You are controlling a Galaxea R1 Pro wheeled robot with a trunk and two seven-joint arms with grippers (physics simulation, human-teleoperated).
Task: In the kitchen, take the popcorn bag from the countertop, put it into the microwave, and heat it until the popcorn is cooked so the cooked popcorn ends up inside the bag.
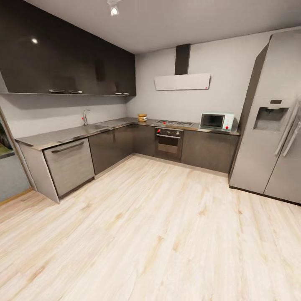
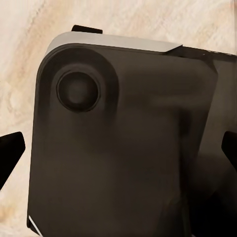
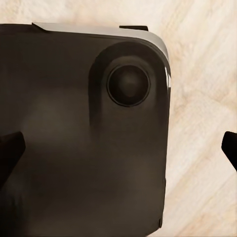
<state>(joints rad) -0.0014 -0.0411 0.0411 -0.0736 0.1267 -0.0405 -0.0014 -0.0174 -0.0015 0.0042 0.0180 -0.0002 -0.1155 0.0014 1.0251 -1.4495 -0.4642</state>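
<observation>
While the robot stands well back on the wood floor (image 1: 159, 234), the job in hand is, I judge, the drive across to the desk (image 1: 75, 134). The bag (image 1: 142, 117) sits on the desk in the far corner, between the sink tap (image 1: 85, 117) and the hob (image 1: 174, 123); at this range it is only a small tan shape, and no popcorn can be made out. The microwave (image 1: 216, 121) stands on the same desk beyond the hob, near the fridge (image 1: 271, 117), door closed.

Both wrist views look down on the robot's dark base (image 2: 123, 148) over the floor. The left pincer (image 2: 118, 153) and right pincer (image 3: 118, 153) each show a dark fingertip at either edge, well apart, so both are spread and carry nothing.

To do it well, steer toward the corner and stop square to the bag, close enough to reach without stretching, and keep the arms tucked clear of the cabinet fronts.
</observation>
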